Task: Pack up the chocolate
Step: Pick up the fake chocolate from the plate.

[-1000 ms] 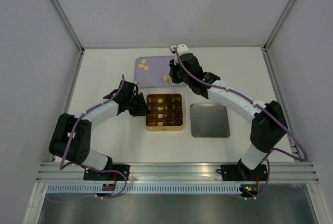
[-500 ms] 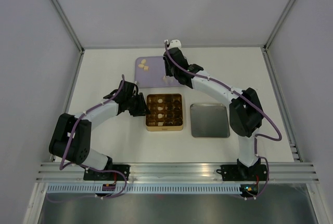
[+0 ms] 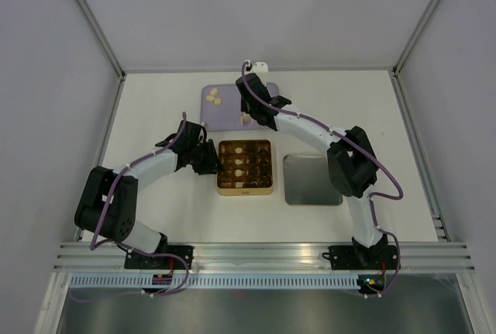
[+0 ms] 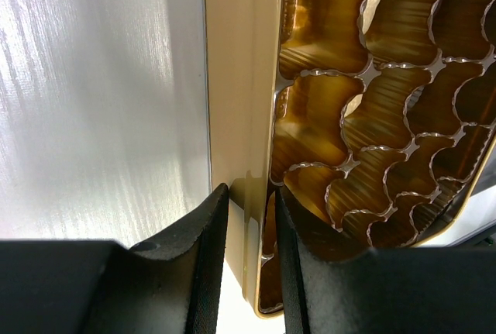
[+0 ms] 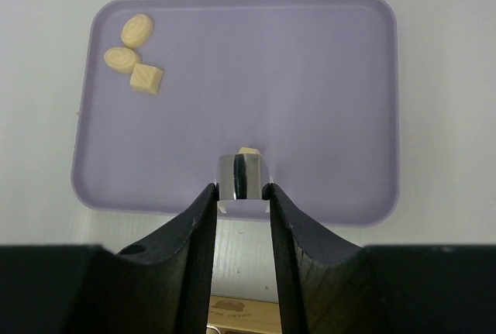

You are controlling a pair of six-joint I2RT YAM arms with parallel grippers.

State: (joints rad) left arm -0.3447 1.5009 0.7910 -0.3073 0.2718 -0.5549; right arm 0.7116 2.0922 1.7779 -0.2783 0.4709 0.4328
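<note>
Now, your left gripper [image 4: 248,222]: you are clamping the left wall of the gold tin [image 3: 245,189]. One finger [image 4: 194,256] is pressing outside and the other inside, and the gap is narrowed to the wall's thickness.
Your right gripper [image 5: 240,194]: its fingers [image 5: 190,256] are squeezing the metal tweezers [image 5: 242,177] between them. They are set narrow, and the tweezers are pointing down toward the purple tray.
Tweezers' tip: a cream piece [image 5: 249,150] is sitting right at it, over the purple tray [image 5: 310,78]. You cannot tell whether it is being pinched or only touched.
Loose chocolate [image 5: 137,30]: three more cream pieces are lying clustered in the tray's far left corner, well apart from the tweezers.
Packed chocolate: dark and pale pieces are sitting in many of the tin's cells in the top view. From the left wrist only pale slivers are showing among gold fluted liners.
Placing: the tin is sitting mid-table, and the purple tray is lying just beyond it, near the far edge.
Nearby silver tray [image 3: 313,180]: it is lying just to the right of the tin.
</note>
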